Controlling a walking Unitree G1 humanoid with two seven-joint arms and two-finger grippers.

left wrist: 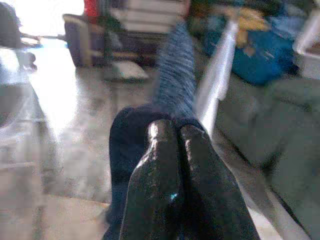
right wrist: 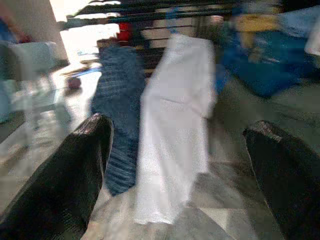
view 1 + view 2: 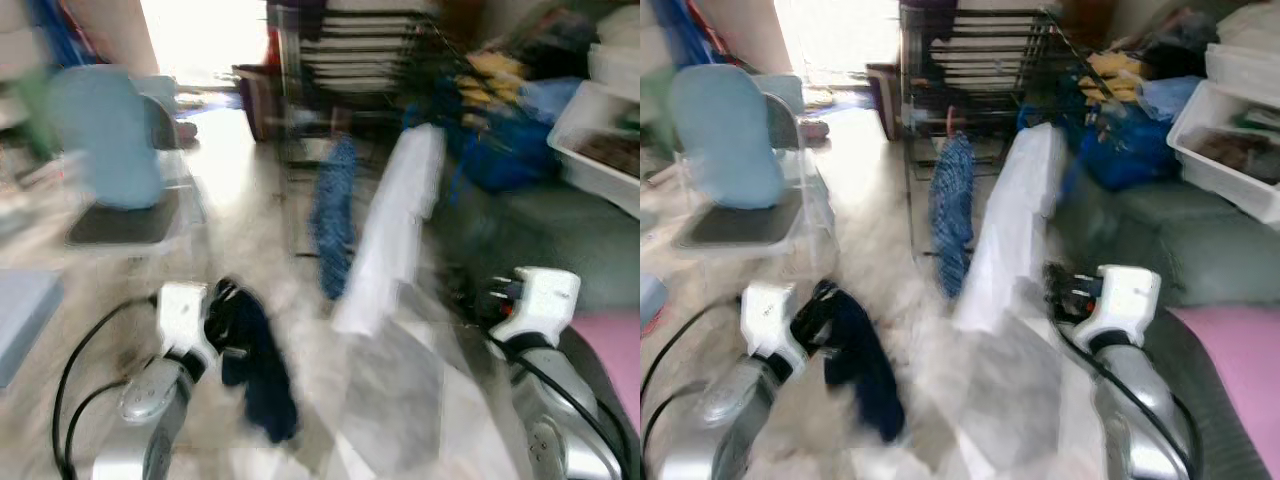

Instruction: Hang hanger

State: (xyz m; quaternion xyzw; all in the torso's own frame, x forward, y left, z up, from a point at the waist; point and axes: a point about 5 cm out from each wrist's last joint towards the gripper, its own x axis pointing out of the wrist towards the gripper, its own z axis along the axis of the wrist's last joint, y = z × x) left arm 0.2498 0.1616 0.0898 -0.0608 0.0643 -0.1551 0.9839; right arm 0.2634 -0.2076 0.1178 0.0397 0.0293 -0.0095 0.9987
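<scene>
Blurred tiled floor (image 3: 880, 200), left gripper (image 3: 228, 300) jaws pinched on dark garment (image 3: 258, 370), right gripper (image 3: 1058, 285) jaws wide, empty.

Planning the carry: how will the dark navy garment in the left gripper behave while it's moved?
Probably floppy: the navy garment droops limply below the left gripper. Likely light, since shut fingers alone hold it. It may swing.
</scene>
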